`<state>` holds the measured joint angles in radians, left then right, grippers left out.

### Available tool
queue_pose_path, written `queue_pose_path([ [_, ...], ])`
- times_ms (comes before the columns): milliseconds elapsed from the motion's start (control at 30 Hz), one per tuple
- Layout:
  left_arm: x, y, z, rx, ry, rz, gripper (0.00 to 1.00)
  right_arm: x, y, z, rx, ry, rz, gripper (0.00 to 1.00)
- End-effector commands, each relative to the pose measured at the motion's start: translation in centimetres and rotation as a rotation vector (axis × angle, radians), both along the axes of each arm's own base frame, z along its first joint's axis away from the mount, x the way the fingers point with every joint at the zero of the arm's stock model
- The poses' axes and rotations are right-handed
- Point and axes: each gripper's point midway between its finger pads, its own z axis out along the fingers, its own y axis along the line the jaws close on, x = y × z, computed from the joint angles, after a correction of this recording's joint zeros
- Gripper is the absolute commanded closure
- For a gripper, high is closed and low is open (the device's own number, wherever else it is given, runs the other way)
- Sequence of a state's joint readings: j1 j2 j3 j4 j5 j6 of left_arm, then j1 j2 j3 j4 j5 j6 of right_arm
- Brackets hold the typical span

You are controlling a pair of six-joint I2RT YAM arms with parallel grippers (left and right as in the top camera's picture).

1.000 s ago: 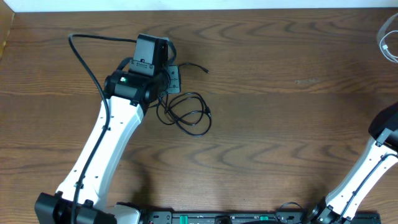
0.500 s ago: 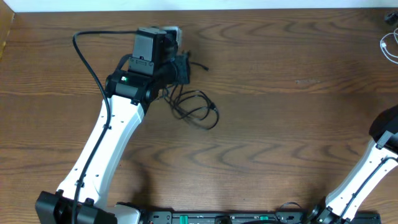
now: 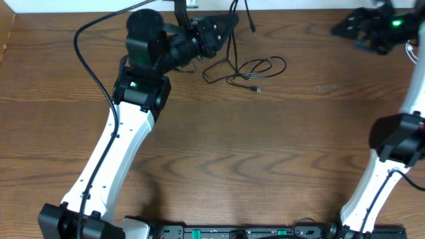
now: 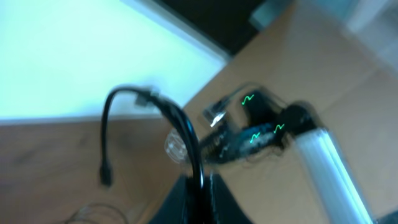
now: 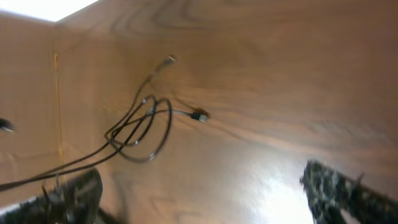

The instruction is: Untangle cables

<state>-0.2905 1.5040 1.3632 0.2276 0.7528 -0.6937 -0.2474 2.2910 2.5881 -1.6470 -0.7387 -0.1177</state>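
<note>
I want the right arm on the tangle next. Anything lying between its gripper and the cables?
Nothing visible. Only bare table lies between the open right gripper and the black cable loops. The left gripper pinches a strand on the loops' far side, outside that path.

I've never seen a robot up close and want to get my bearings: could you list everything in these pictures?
Black cables: two, black, loosely looped on the far middle of the table, one stretch lifted off it.
White cable: one, white, at the far right edge, mostly out of view.
Table: one, brown wood, under everything.
Left arm: one, white and black, reaching to the far side, jaws shut on black cable.
Right arm: one, white and black, along the right side, jaws open near the far right corner.
</note>
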Motion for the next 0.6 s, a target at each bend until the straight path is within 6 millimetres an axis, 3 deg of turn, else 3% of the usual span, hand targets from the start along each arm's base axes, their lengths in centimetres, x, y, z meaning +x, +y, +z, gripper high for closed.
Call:
queue_pose_path([
  [0, -0.7, 0.3, 3.9, -0.161, 0.017, -0.047, 0.93, -1.3, 5.8, -0.2, 0.004, -0.064, 0.251, 0.01],
  [100, -0.7, 0.9, 5.3, -0.198, -0.019, -0.042, 0.93, -1.9, 9.0, -0.6, -0.005, -0.073, 0.346, 0.01],
  [233, -0.3, 1.8, 5.3, -0.217, 0.01, -0.031, 0.93, -2.9, 12.2, -1.9, 0.0, -0.034, 0.424, 0.03],
  [567, -0.4, 2.1, 5.1, -0.207, 0.01, -0.043, 0.93, -4.6, 18.2, -8.3, 0.036, 0.18, 0.426, 0.1],
])
